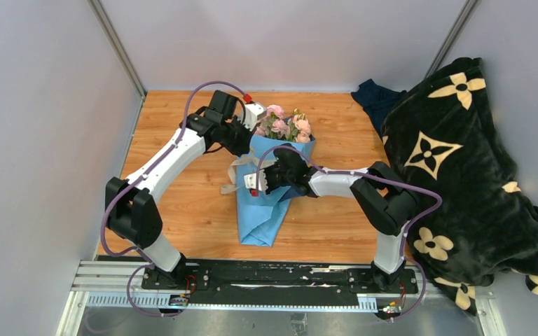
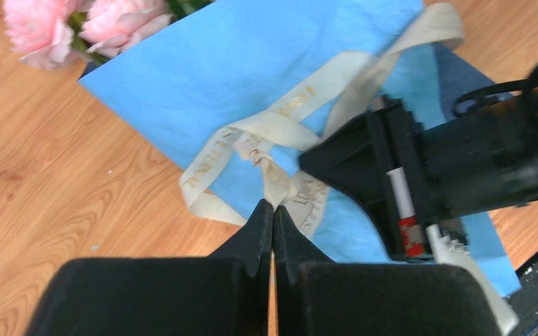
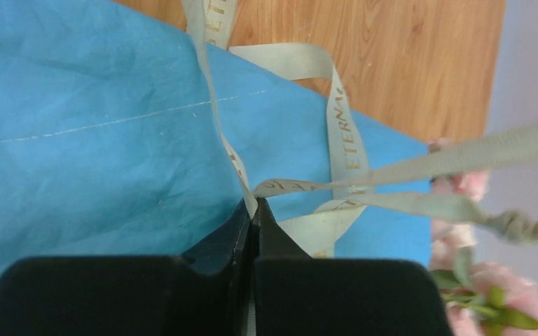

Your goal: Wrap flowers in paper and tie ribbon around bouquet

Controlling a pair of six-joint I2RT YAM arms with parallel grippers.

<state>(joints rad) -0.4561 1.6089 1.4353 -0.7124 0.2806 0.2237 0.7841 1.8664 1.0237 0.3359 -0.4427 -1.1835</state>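
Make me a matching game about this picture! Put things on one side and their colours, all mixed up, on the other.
Things:
1. flowers
2. paper
3. ribbon
4. blanket

Colours:
A. light blue
B. cream-beige with gold letters
C. pale pink
D. black with cream flower shapes

Right pairs: 1-C, 2-A, 3-B, 4-D
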